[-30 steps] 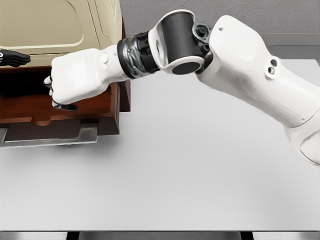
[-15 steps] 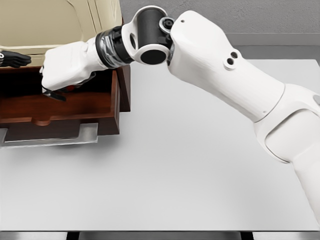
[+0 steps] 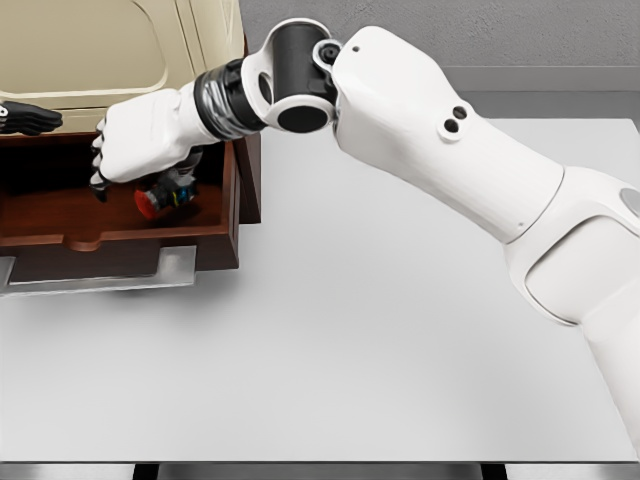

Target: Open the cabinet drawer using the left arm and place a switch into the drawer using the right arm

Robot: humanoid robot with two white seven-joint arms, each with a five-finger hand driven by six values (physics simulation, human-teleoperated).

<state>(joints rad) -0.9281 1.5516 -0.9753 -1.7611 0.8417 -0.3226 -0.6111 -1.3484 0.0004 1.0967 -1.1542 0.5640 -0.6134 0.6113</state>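
Switch in drawer, right hand just above it.

Table (image 3: 380, 340) nearest, bare where it shows. Beyond it the drawer (image 3: 120, 245) stands pulled out of the cabinet (image 3: 120, 50); inside, near the right wall, lies the switch (image 3: 160, 197), red cap towards the front. Right hand (image 3: 140, 150) hovers over it, fingers loosely parted, gripping nothing. Left hand (image 3: 28, 118) shows at the far left edge; its fingers' state cannot be told. Risk: lifting out, the fingers may snag the switch or knock the drawer wall.
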